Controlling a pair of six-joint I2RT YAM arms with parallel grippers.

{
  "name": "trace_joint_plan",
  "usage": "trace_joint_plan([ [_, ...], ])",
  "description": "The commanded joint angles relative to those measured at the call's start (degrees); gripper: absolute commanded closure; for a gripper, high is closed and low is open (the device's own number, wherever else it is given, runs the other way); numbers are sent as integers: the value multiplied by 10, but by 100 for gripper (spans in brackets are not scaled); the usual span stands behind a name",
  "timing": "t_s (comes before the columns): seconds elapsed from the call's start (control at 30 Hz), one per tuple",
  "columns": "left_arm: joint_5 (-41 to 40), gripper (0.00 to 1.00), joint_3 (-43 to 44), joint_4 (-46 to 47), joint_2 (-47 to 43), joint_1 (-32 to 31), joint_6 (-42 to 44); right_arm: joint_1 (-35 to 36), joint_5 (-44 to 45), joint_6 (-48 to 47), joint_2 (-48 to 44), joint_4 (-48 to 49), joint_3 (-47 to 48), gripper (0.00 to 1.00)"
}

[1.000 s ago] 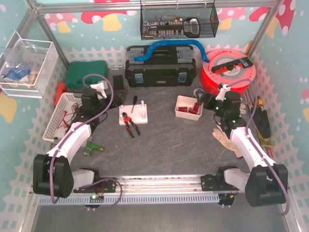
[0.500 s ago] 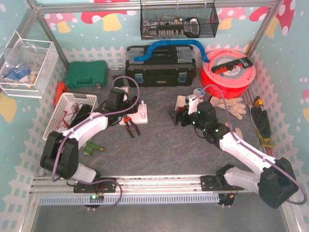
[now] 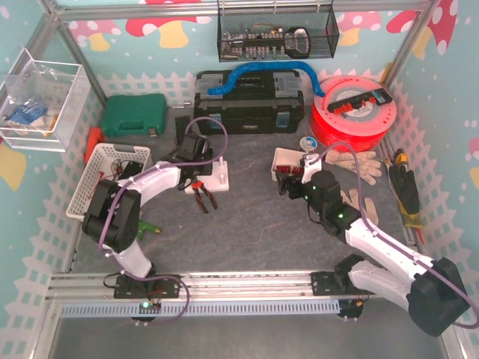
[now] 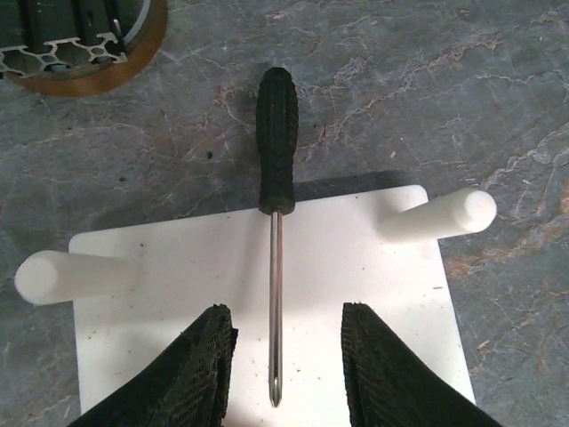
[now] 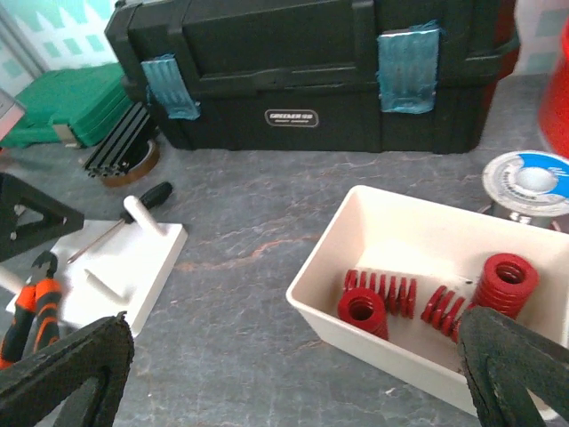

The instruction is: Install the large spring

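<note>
Several red springs lie in a white tray (image 5: 391, 209); the widest, the large spring (image 5: 504, 281), stands at its right end. My right gripper (image 5: 293, 356) hangs open just in front of the tray (image 3: 283, 158), holding nothing. A white base plate (image 4: 356, 267) carries several pegs (image 4: 67, 274) (image 4: 440, 216). A black-handled screwdriver (image 4: 276, 142) lies across the plate. My left gripper (image 4: 289, 313) is low over the plate with a finger on each side of the screwdriver's shaft tip, a gap showing on both sides. In the top view the left gripper (image 3: 196, 158) is at the plate's (image 3: 217, 178) far-left corner.
Orange-handled pliers (image 3: 200, 193) lie at the plate's near edge. A black toolbox (image 3: 249, 101), a green case (image 3: 133, 114) and a red cable reel (image 3: 352, 112) line the back. A white basket (image 3: 105, 176) stands left, gloves (image 3: 355, 161) right, a solder spool (image 5: 532, 178) behind the tray.
My left gripper swung from the basket over to the base plate and its jaws narrowed around the screwdriver shaft. My right arm swung left from the reel side to the spring tray.
</note>
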Motion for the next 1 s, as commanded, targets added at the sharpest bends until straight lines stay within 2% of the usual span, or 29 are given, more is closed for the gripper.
trace_joint_plan([
  [0.0, -5, 62, 24, -17, 22, -2, 10, 2, 52, 10, -15, 21, -18, 1],
  [0.43, -1, 65, 53, -40, 74, -2, 13, 2, 62, 10, -8, 19, -16, 1],
  [0.97, -2, 73, 60, -43, 94, -2, 11, 3, 78, 13, -12, 17, -19, 1],
])
